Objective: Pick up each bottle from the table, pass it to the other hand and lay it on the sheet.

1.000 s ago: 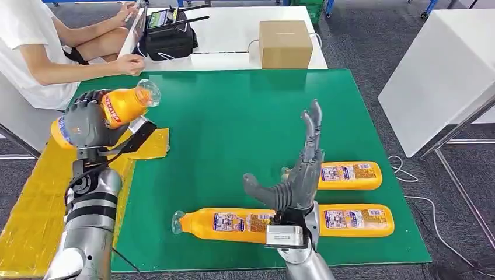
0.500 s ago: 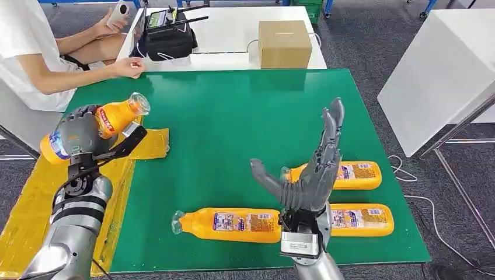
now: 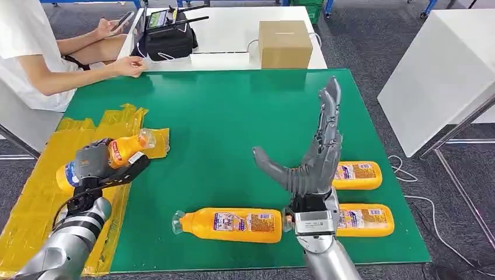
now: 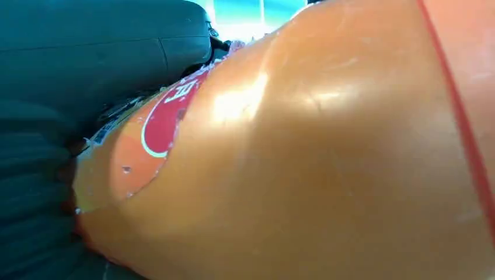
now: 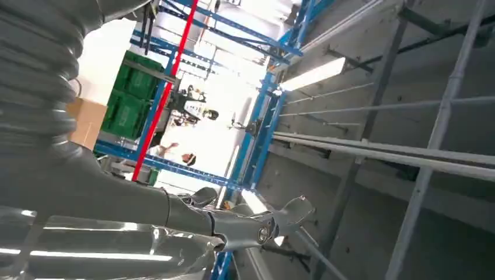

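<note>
My left hand [image 3: 93, 166] grips an orange bottle [image 3: 119, 150] with a red label, low over the yellow sheet [image 3: 35, 198] at the table's left edge, cap pointing to the right. Up close in the left wrist view the same bottle [image 4: 303, 151] lies against the dark fingers [image 4: 87, 52]. My right hand [image 3: 309, 154] stands upright over the green mat [image 3: 233, 116], fingers spread, holding nothing. Three more orange bottles lie on the mat: one [image 3: 230, 224] near the front edge, and two [image 3: 359, 175] [image 3: 365, 220] partly hidden behind the right hand.
A person in a white shirt [image 3: 23, 46] sits at the far left holding a phone. A black bag [image 3: 169, 38] and a cardboard box [image 3: 284, 42] stand on the white table behind. Another white table [image 3: 438, 70] stands to the right.
My left hand has lowered the bottle down toward the yellow sheet. The right hand has shifted slightly right and risen, still spread.
</note>
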`<move>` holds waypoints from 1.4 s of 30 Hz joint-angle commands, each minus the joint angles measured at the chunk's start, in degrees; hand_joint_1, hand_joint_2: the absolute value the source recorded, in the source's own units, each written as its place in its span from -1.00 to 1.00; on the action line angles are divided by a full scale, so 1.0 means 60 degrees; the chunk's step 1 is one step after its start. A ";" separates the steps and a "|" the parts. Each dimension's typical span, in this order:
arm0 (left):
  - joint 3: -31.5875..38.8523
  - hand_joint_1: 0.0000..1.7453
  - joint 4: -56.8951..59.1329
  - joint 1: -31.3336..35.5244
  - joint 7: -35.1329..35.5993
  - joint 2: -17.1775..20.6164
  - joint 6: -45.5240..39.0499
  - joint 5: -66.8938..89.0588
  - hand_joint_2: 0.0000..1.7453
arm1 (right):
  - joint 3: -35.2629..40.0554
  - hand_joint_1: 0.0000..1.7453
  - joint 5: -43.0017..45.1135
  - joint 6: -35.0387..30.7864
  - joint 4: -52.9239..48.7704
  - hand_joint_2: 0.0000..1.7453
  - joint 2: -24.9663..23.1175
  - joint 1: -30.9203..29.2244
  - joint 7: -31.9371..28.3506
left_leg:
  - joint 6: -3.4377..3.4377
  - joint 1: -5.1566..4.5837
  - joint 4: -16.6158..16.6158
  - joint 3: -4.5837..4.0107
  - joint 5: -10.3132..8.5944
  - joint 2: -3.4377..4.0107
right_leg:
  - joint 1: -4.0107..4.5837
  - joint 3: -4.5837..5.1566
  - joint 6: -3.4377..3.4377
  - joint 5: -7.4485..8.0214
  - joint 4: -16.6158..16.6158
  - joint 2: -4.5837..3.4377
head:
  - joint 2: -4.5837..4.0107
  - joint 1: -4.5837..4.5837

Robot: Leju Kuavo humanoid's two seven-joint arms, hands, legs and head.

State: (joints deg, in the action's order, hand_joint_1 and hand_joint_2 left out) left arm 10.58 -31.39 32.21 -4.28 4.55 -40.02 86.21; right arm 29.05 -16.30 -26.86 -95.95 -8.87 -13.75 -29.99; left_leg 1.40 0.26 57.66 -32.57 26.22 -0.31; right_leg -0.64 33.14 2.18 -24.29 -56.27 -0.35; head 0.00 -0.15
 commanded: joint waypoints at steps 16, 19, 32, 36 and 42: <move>-0.1425 -1.00 0.1152 0.0150 0.1980 0.0386 0.0003 0.0517 1.00 | 0.0006 -1.00 -0.0049 0.0142 0.1464 1.00 0.0287 -0.0911 0.0032 | -0.0006 0.0016 -0.0005 0.0039 0.0012 0.0016 | 0.0016 -0.0040 -0.0006 -0.0003 0.0010 -0.0010 | 0.0000 0.0000; -0.1336 -1.00 0.1153 0.0154 0.1925 0.0361 0.0003 0.0509 1.00 | 0.0002 -1.00 -0.0060 0.0133 0.1465 1.00 0.0288 -0.0903 0.0034 | -0.0005 0.0013 -0.0006 0.0036 0.0009 0.0016 | 0.0013 -0.0037 -0.0006 -0.0002 0.0009 -0.0010 | 0.0000 0.0000; 0.0756 -1.00 0.0111 0.0071 -0.0135 -0.0355 0.0003 -0.0728 1.00 | -0.0266 -1.00 -0.0154 0.0082 0.1796 1.00 0.0246 -0.0965 0.0230 | -0.0004 0.0011 -0.0001 0.0018 0.0002 -0.0007 | 0.0011 -0.0022 -0.0003 -0.0002 0.0006 0.0012 | 0.0000 0.0000; 0.2973 -1.00 -0.2595 -0.0288 -0.3884 -0.1813 0.0003 -0.1678 1.00 | -0.0411 -1.00 -0.0326 0.0001 0.1683 1.00 0.0323 -0.0745 0.0237 | -0.0005 0.0026 0.0010 0.0036 0.0014 -0.0031 | 0.0027 -0.0057 -0.0007 -0.0015 0.0012 0.0042 | 0.0000 0.0003; 0.2973 -1.00 -0.3817 -0.0225 -0.5953 -0.2802 0.0003 -0.2981 1.00 | -0.0544 -1.00 -0.0772 -0.0022 0.1602 1.00 0.0322 -0.0431 0.0420 | -0.0003 0.0006 0.0007 0.0013 0.0006 -0.0021 | 0.0007 -0.0028 -0.0002 -0.0007 0.0010 0.0027 | 0.0000 0.0000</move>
State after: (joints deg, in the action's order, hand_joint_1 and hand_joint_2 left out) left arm 21.19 -43.07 29.77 -32.32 -2.74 -40.28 76.23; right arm 27.65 -18.86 -26.73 -88.54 -8.46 -16.82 -28.70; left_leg 1.39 0.21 57.67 -32.55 26.21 -0.31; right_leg -0.71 33.13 2.18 -24.29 -56.27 -0.34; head 0.00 -0.15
